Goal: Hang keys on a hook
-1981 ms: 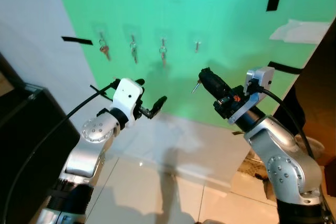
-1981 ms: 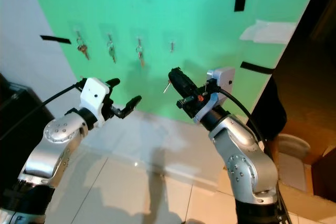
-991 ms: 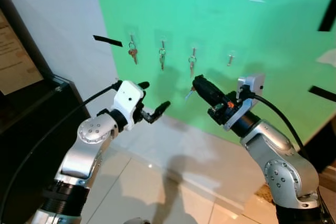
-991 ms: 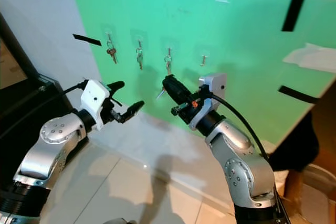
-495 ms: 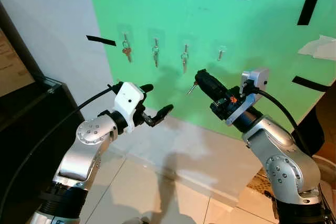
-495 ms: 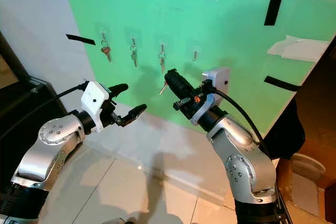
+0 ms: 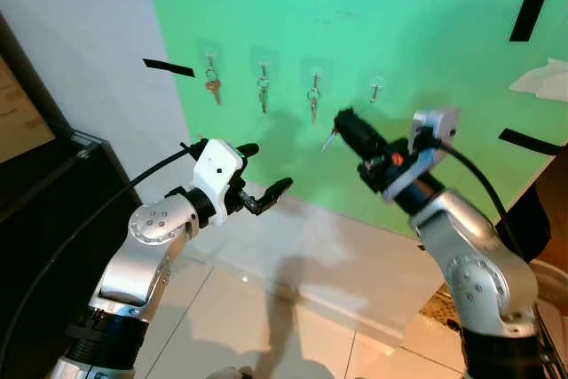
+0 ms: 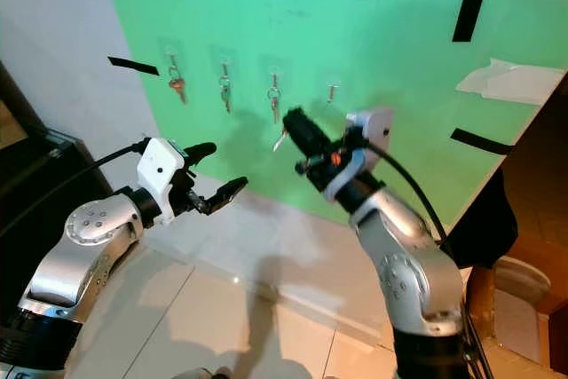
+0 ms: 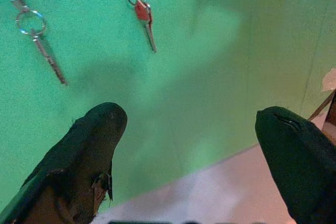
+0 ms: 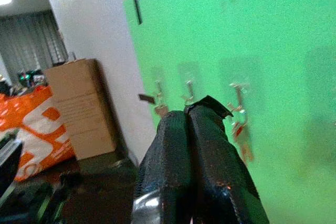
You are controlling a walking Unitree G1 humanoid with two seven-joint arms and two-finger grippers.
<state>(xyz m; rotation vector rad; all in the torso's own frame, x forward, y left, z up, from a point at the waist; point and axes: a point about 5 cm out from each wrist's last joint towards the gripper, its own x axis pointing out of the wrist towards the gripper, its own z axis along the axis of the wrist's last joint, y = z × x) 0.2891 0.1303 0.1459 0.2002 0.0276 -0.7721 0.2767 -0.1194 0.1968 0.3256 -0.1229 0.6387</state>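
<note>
Right gripper (image 7: 344,122), fingers pinched on a small silver key (image 7: 329,140), nears the green board's bare hook (image 7: 375,88); light, slippery metal, best pinched at its head. Left gripper (image 7: 263,173) hangs open.

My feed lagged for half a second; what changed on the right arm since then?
The right end effector, shut on a small silver key, has moved slightly toward the empty fourth hook on the green board. The left end effector stays open and idle.

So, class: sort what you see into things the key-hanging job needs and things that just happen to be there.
Job:
right gripper, shut on a key
free hook
three hooks with keys
green board

Bystanders:
left gripper, open
black tape strips
black cabinet
</note>
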